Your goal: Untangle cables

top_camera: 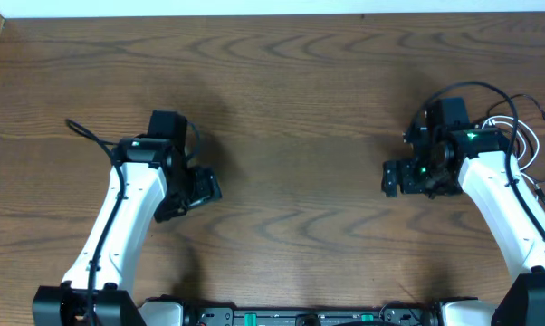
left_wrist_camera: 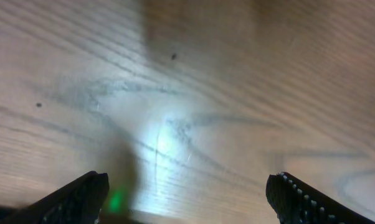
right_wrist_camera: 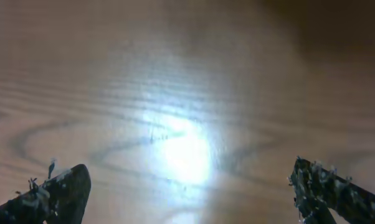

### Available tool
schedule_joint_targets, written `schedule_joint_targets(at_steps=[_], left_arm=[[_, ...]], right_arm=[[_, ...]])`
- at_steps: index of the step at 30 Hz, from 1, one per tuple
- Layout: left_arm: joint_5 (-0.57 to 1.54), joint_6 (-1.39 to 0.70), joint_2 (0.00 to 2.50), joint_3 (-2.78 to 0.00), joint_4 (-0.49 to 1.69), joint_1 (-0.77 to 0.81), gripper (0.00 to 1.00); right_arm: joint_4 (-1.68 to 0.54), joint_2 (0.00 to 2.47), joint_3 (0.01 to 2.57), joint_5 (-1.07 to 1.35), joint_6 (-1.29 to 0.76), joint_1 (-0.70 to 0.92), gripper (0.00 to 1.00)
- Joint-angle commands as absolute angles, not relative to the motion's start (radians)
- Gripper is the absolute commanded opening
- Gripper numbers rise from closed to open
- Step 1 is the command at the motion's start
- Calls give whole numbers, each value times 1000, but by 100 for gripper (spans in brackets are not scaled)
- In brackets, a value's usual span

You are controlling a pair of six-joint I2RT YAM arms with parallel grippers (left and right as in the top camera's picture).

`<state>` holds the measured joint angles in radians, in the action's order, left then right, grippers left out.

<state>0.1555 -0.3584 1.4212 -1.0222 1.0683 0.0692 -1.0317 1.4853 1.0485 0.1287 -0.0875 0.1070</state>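
The cables lie at the table's far right edge in the overhead view: a white cord (top_camera: 522, 138) in loops, with a thin black cord (top_camera: 532, 101) beside it, both partly hidden behind the right arm. My right gripper (top_camera: 392, 177) is to their left, apart from them and pointing almost straight down at the table. In the right wrist view this gripper (right_wrist_camera: 189, 175) is open over bare wood with nothing between its fingers. My left gripper (top_camera: 200, 188) hovers at the left half of the table. The left wrist view shows it (left_wrist_camera: 187, 185) open and empty, with no cable in sight.
The wooden table (top_camera: 291, 109) stretches between the two arms. A thicker black wire (top_camera: 472, 86) arcs over the right arm's wrist, and another (top_camera: 87, 134) trails behind the left arm. The table's back edge runs along the top.
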Motion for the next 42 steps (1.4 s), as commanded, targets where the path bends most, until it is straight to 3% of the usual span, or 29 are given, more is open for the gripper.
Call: schedule_joint_targets(at_steps=[1,19,42], left_arm=[[172,-332,1341,-1005,1075,72,86],[165,-263,413,-751,914,71,86],[165,-263,331,-751,941,71,86]], right_arm=[[-1039,1423,1021,119,-119,112,99],[-780,481,646,111,-108,121,99],[-1085,404,646,111,-107,121,99]])
